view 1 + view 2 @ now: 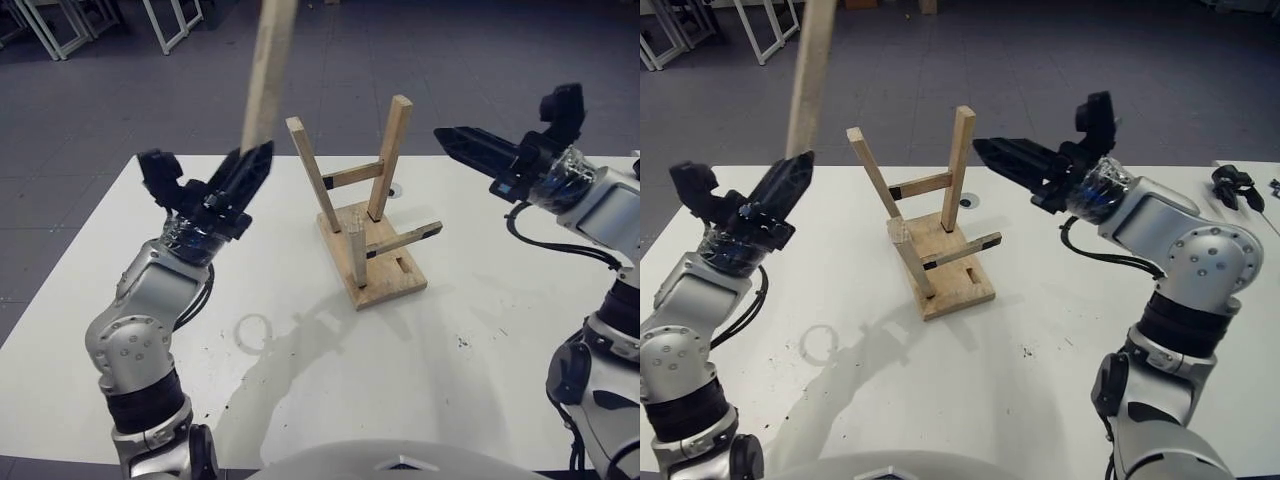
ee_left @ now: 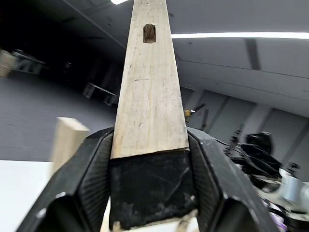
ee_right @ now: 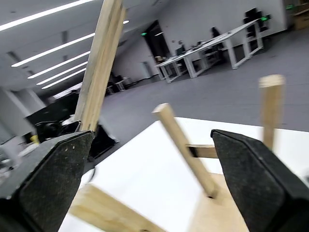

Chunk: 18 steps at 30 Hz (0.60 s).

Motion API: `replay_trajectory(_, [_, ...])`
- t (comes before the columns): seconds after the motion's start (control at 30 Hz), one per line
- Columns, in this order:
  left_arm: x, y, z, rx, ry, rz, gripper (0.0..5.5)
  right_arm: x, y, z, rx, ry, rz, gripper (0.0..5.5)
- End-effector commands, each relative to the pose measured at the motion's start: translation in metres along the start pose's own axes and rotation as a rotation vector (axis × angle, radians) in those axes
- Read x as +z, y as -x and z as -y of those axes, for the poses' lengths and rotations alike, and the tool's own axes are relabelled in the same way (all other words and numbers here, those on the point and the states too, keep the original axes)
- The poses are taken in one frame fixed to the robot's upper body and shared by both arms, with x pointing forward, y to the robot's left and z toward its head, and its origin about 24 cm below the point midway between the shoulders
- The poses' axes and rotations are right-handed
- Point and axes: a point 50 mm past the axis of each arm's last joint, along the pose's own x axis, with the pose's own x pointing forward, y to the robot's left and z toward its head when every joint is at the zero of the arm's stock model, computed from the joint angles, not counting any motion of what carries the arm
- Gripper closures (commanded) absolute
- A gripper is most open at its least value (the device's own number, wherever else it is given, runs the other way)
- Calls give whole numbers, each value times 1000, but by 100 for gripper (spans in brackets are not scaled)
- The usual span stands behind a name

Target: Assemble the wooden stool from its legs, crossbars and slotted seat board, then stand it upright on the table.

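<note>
Your left gripper (image 1: 258,158) pinches the leg (image 1: 270,70) by its end, right gripper (image 1: 988,153) spread; a pivot could topple the stool (image 1: 385,270) between them.

Your arms (image 1: 150,285) are silver-grey shells with black joint bands, round screw-ringed elbow caps (image 1: 128,350) and looping black cables (image 1: 1092,250). Your left hand (image 1: 258,158) and right hand (image 1: 985,150) are black, with tapered fingers and textured pads.

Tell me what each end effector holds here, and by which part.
The left end effector grips a wooden leg by its lower, dark end, the leg pointing up. The right end effector is open and holds nothing.
</note>
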Motion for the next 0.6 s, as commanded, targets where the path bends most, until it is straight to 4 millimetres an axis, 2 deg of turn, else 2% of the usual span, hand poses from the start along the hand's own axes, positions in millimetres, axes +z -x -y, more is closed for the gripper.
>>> replay_trajectory(0.03, [-6, 0, 25, -216, 95, -149, 346, -1, -17, -20, 195, -82, -18, 102])
replay_trajectory(0.23, [-13, 10, 32, -289, 202, -261, 346, -1, -22, -43, 404, -144, -36, 102])
replay_trajectory(0.5, [-17, 10, 42, -364, 222, -312, 346, -2, -36, -53, 451, -166, -78, 102])
replay_trajectory(0.6, [-16, 9, 42, -364, 217, -316, 346, -5, -38, -53, 435, -152, -108, 154])
